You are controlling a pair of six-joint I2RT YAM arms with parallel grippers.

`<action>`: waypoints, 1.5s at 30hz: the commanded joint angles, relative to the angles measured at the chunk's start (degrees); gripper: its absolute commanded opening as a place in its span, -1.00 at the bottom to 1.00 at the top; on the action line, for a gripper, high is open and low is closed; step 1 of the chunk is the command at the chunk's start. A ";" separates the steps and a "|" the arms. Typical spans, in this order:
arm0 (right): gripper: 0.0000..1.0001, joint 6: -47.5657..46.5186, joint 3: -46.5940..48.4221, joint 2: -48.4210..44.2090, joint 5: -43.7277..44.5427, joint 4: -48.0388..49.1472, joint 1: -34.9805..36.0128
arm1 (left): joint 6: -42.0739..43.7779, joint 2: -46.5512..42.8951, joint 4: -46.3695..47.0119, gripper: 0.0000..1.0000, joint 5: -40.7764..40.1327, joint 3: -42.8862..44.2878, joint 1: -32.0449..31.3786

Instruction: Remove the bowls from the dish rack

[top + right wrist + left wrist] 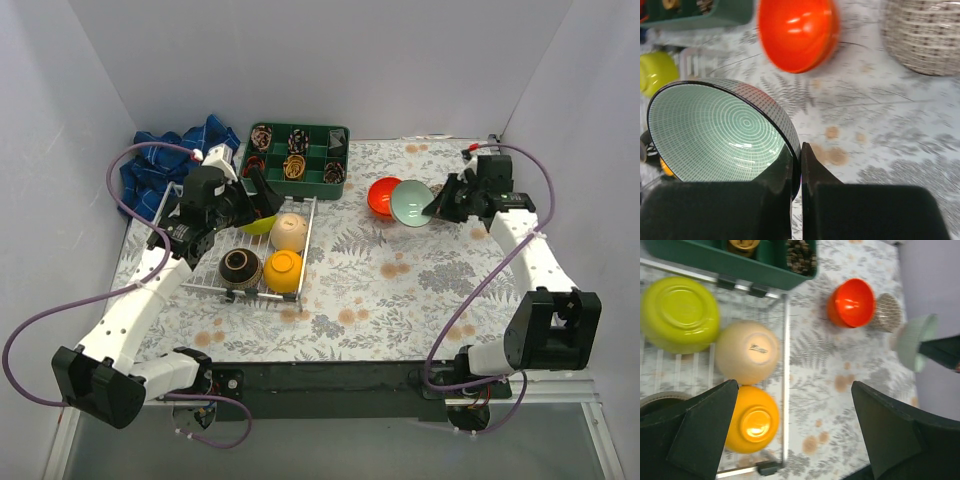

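The white wire dish rack holds a lime green bowl, a beige bowl, a dark brown bowl and a yellow-orange bowl, all upside down. My left gripper is open and empty above the rack; in the left wrist view the yellow-orange bowl lies by its left finger. My right gripper is shut on the rim of the pale teal-white bowl and holds it tilted above the table, next to the red bowl.
A green compartment tray stands behind the rack. A blue cloth lies at the back left. A brown-and-white patterned bowl sits on the table beside the red bowl.
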 commanded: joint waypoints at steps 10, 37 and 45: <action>-0.97 0.74 18.84 14.81 14.95 -7.70 -13.96 | 13.12 -4.10 -8.39 0.97 -19.52 -3.14 0.18; 0.00 -0.66 26.86 30.12 14.77 -12.88 -14.23 | 13.91 -4.63 -7.87 0.96 -16.79 -6.04 0.09; 0.56 -3.82 24.49 21.88 19.07 -15.17 -13.18 | 12.95 -2.26 -9.71 0.96 -17.67 -4.55 0.09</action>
